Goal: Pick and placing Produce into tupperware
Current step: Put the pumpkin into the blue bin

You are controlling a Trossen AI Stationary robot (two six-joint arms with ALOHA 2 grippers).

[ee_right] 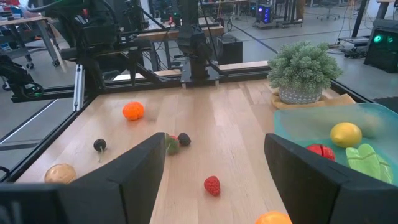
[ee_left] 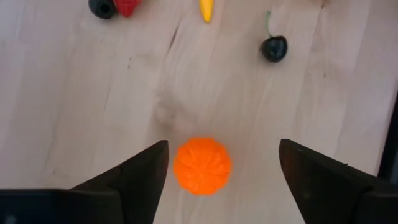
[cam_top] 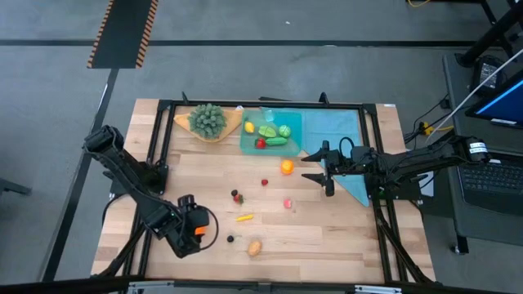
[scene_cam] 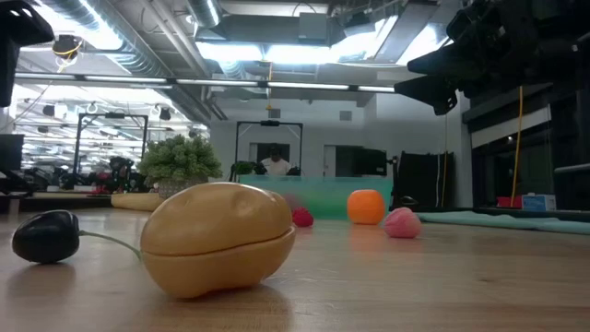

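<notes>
left wrist view shows the left gripper with jaws wide above a small orange fruit, not touching it. right gripper waits wide open beside the tupperware, which holds some produce.

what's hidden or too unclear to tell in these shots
- Left gripper: in the high view the arm's own body covers its fingers and part of the orange fruit below them.
- Tupperware: in the low view only a blurred teal band behind the big tan fruit, contents unreadable.
- Tupperware in the right wrist view: cut off by the picture's edge and partly behind a finger.
- Dark pieces near the red fruit: too small to name in the high view.
</notes>
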